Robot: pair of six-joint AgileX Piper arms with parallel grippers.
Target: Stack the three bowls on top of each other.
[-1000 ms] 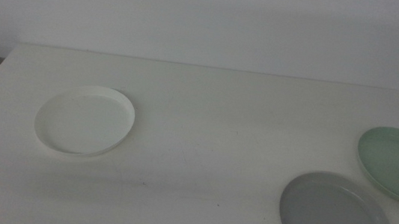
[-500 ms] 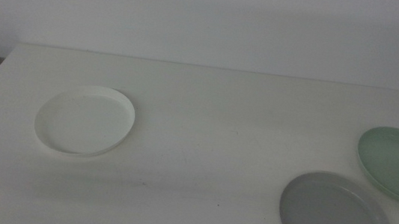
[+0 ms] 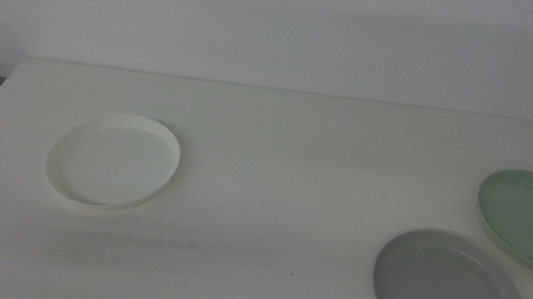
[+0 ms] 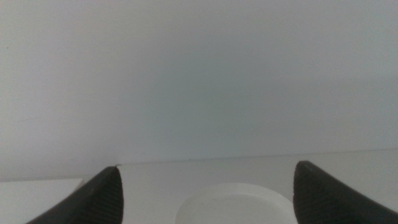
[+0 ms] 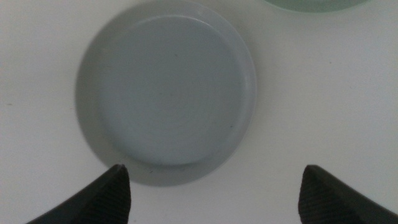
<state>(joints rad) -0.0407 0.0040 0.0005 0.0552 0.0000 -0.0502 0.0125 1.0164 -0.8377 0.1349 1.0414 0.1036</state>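
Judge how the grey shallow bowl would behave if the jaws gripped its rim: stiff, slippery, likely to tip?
The grey shallow round bowl looks rigid and smooth, so it should probably keep its shape but may slip. Its low rim gives little to pinch, so it would likely tilt when lifted by one edge. The right gripper is open above it; the left gripper waits near the white bowl.

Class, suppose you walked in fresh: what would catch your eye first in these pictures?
Three bowls lie apart on a white table: the white bowl at the left, the grey bowl near the front right, the green bowl beside it at the right edge. The right gripper hangs open over the grey bowl; the left gripper waits open, facing the white one.
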